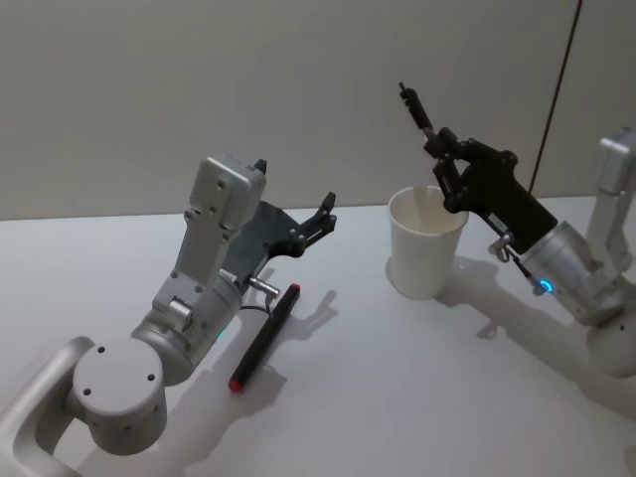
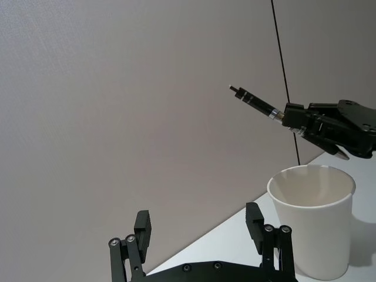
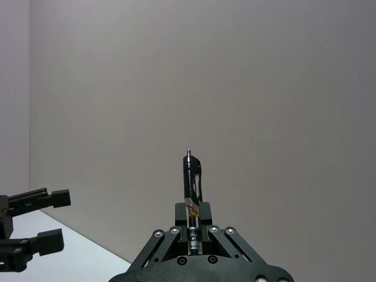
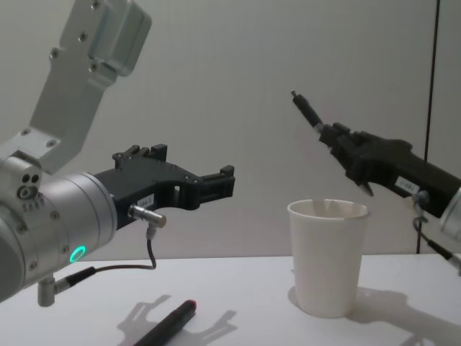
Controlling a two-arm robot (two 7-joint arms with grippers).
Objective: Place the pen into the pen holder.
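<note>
Right gripper (image 1: pixel 444 154): my working arm. Its fingers are pinched together on a black pen (image 1: pixel 417 109), gripped at the lower part of the barrel.
Held pen: tilted, with one end pointing up and towards the robot's left. The other end sticks out below the fingers.
Pen against pen holder: the white paper cup (image 1: pixel 425 248) stands upright on the white table (image 1: pixel 397 417). From the chest view the right gripper (image 4: pixel 338 137) hangs above the cup (image 4: pixel 328 259) on its right side, clear of the rim, and the pen (image 4: pixel 306 109) is wholly outside the cup.
Left gripper (image 1: pixel 294 185): fingers spread wide, holding nothing (idle as far as I can see), raised above the table to the left of the cup.
Second pen (image 1: pixel 263 338): black with red at the ends, lying flat on the table below the left gripper and not touching it, well apart from the cup.
Writing: in the right wrist view the held pen (image 3: pixel 192 179) has a clear section with a small orange mark that I cannot read. The white stickers on both grippers in the chest view are too small to make out.
</note>
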